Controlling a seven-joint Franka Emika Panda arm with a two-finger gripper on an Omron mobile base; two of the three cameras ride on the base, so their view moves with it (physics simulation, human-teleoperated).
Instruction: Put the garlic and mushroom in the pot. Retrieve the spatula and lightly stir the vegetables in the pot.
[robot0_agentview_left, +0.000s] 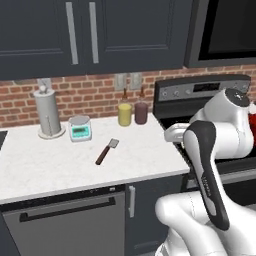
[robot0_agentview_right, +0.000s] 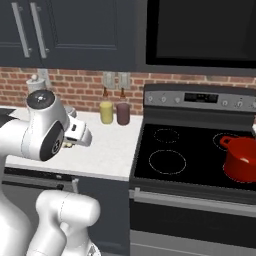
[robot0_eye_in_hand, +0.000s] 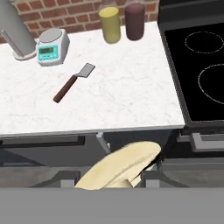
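Gripper (robot0_eye_in_hand: 114, 177) is clamped on the mushroom (robot0_eye_in_hand: 120, 167), a pale tan lump between the jaws; its lower end is cut off, and the finger tips are mostly hidden behind it. Spatula (robot0_eye_in_hand: 73, 82) lies flat on the counter (robot0_eye_in_hand: 127, 100), well ahead of the jaws and left. Pot (robot0_agentview_right: 241, 157) sits on the stove (robot0_agentview_right: 195, 155), its right side cut off. Garlic: can't make it out.

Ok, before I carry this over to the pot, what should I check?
1. Grip: pincer shut on mushroom: ok.
2. The pot upright on the stove: ok.
3. The pincer above the pot: not ok, it hangs left of the stove.
4. Garlic already in the pot: cannot tell, its inside is hidden.
5. The spatula lying free on the counter: ok.
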